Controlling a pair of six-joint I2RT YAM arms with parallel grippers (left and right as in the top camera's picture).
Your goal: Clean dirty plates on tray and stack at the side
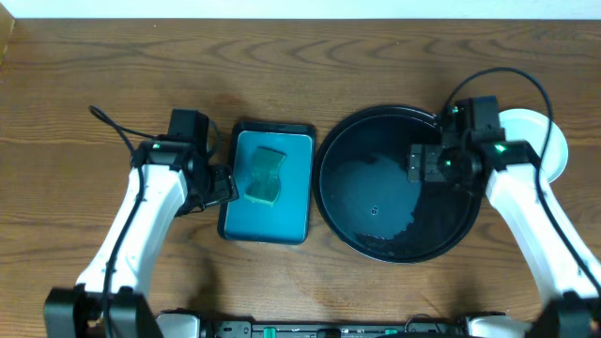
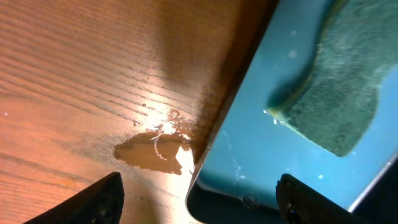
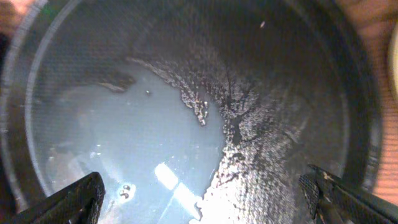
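The round black tray (image 1: 343,221) holds no plates, only a wet film of water (image 3: 143,143). A pale plate (image 1: 549,141) lies on the table right of the tray, partly hidden by my right arm; I cannot tell how many are stacked there. My right gripper (image 1: 414,164) is open and empty over the tray's right half, with its fingers wide apart in the right wrist view (image 3: 205,205). My left gripper (image 1: 223,185) is open and empty at the left edge of the teal tray (image 1: 286,211). Its fingers straddle that tray's corner (image 2: 199,202).
A green-yellow sponge (image 1: 266,176) lies on the teal tray and also shows in the left wrist view (image 2: 342,93). A small puddle of water (image 2: 155,154) sits on the wooden table beside the teal tray. Cables trail behind both arms.
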